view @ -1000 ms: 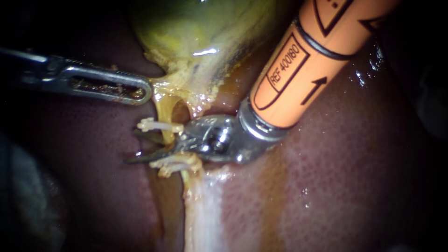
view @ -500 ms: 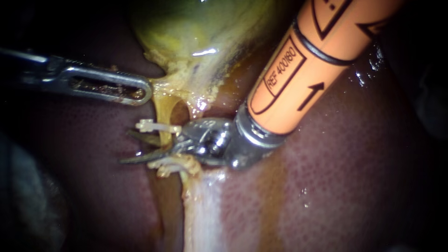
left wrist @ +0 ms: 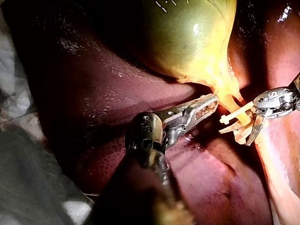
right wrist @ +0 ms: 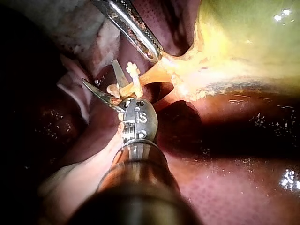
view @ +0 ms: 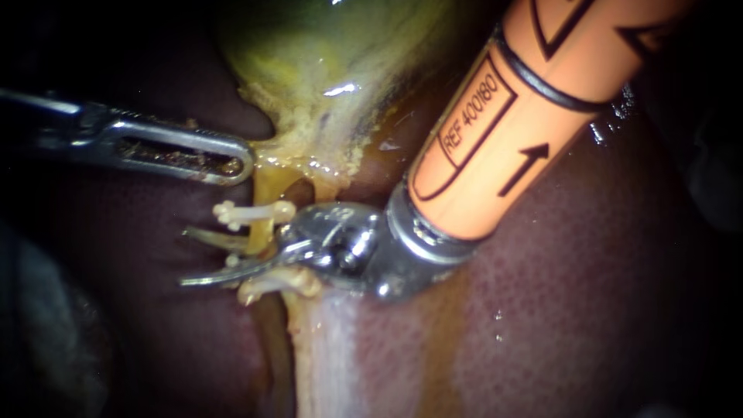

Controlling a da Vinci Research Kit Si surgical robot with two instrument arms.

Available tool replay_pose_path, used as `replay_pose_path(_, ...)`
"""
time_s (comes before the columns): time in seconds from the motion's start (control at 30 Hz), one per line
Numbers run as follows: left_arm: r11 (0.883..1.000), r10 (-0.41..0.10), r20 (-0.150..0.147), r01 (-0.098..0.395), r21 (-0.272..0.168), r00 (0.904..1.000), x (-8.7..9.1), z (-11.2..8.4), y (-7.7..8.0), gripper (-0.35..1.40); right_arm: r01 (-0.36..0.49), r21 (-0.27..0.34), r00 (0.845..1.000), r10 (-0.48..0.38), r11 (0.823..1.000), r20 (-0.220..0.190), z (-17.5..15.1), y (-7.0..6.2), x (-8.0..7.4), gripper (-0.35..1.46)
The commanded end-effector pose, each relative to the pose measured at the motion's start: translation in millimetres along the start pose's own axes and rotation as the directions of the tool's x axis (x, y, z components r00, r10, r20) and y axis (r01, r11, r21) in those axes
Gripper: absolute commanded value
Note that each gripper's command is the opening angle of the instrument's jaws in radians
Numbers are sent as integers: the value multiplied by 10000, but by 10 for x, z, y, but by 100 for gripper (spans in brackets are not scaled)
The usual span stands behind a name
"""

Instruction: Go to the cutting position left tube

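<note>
Glossy wet liver; polished metal right instrument.

The right instrument has pushed further in along its own line. Its open blades now reach well past the left tube, though before much of their length was already beyond it, and the gap between them looks a little wider. Its metal wrist has come closer to the tube. The tube has shifted slightly toward the left instrument's side, with the upper clip and the lower clip. The left instrument has sunk a little toward the upper clip.
</note>
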Motion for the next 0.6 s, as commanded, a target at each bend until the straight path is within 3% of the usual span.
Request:
replay_pose_path(0.03,10000,1,4,-1,-18,10000,0,0,0,-35,-2,-5,10000,2,10000,-6,0,0,0,135)
replay_pose_path(0.6,10000,0,3,0,-17,10000,0,1,-1,-35,-1,32,10000,1,10000,-52,0,0,0,133)
